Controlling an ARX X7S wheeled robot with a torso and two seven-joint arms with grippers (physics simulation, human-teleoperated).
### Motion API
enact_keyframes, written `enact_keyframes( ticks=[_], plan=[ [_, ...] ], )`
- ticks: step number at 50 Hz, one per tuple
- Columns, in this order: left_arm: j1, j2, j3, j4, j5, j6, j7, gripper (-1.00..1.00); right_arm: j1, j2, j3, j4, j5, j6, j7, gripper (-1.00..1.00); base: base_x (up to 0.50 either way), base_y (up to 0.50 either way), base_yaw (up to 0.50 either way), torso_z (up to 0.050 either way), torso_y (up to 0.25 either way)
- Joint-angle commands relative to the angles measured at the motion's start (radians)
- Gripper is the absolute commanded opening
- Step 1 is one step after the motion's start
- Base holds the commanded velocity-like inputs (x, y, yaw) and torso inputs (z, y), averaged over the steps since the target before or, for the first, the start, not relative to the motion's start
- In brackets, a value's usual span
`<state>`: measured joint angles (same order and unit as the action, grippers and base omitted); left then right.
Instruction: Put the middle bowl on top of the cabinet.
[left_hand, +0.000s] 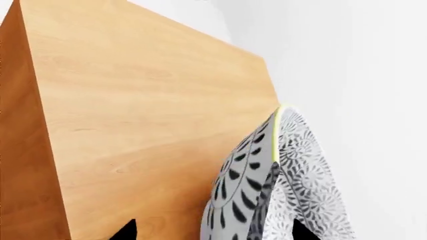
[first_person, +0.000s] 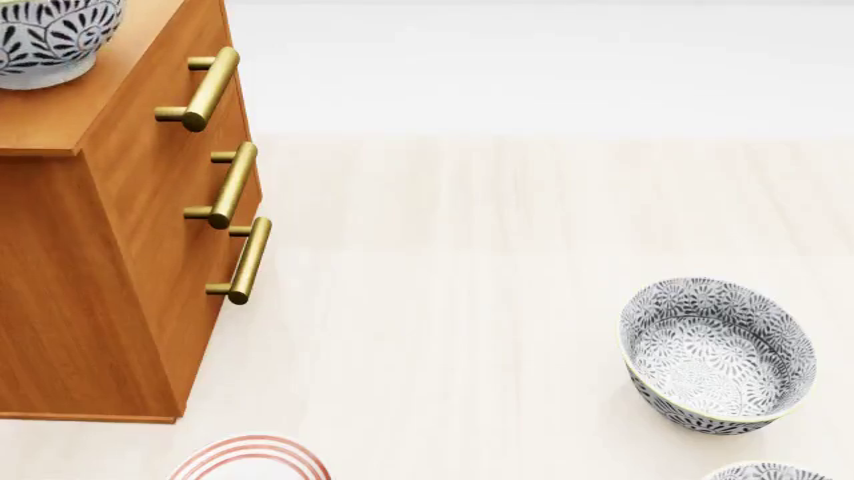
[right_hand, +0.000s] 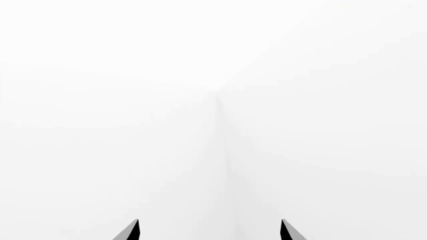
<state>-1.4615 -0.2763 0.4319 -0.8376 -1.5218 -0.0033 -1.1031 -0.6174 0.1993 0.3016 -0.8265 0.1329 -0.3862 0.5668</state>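
The middle bowl (first_person: 40, 38), grey-black-and-white floral with a pale rim, stands on the lighter wood top of the cabinet (first_person: 107, 290) at the head view's upper left corner. In the left wrist view the same bowl (left_hand: 293, 170) fills the lower right over the cabinet top (left_hand: 147, 115). My left gripper (left_hand: 213, 232) is open, its two dark fingertips spread wide with the bowl's wall between them. My right gripper (right_hand: 210, 231) is open too, facing only blank white. Neither gripper shows in the head view.
Three brass bar handles (first_person: 214, 88) run down the cabinet's front. On the pale floor, a matching bowl (first_person: 717, 355) sits at the right, another one's rim (first_person: 767, 472) peeks in at the bottom edge, and a white plate with red rings (first_person: 248, 458) lies bottom left.
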Motion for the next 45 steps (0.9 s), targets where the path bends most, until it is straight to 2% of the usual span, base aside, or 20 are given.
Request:
enact_keyframes(
  ticks=[1,10,21,30,45],
  plan=[
    [0.019,-0.02,0.018,0.049,0.026,0.004,-0.048,1.0,-0.009,0.001,-0.001,-0.01,-0.003,-0.004,0.004,1.0,0.0,0.0,0.0,0.0,0.0],
    [0.036,-0.09,0.081,0.27,0.119,-0.003,-0.163,1.0,-0.009,0.007,-0.004,-0.009,-0.001,-0.008,0.004,1.0,0.0,0.0,0.0,0.0,0.0],
    [0.058,-0.146,0.092,0.453,0.16,0.007,-0.236,1.0,-0.009,0.011,-0.006,-0.004,-0.002,-0.016,0.005,1.0,0.0,0.0,0.0,0.0,0.0],
    [0.106,-0.232,0.096,0.735,0.187,-0.003,-0.333,1.0,-0.013,0.015,-0.004,-0.004,-0.001,-0.022,0.008,1.0,0.0,0.0,0.0,0.0,0.0],
    [0.211,-0.309,0.247,0.976,0.367,-0.032,-0.221,1.0,-0.014,0.024,-0.006,0.003,0.0,-0.026,0.013,1.0,0.0,0.0,0.0,0.0,0.0]
  ],
)
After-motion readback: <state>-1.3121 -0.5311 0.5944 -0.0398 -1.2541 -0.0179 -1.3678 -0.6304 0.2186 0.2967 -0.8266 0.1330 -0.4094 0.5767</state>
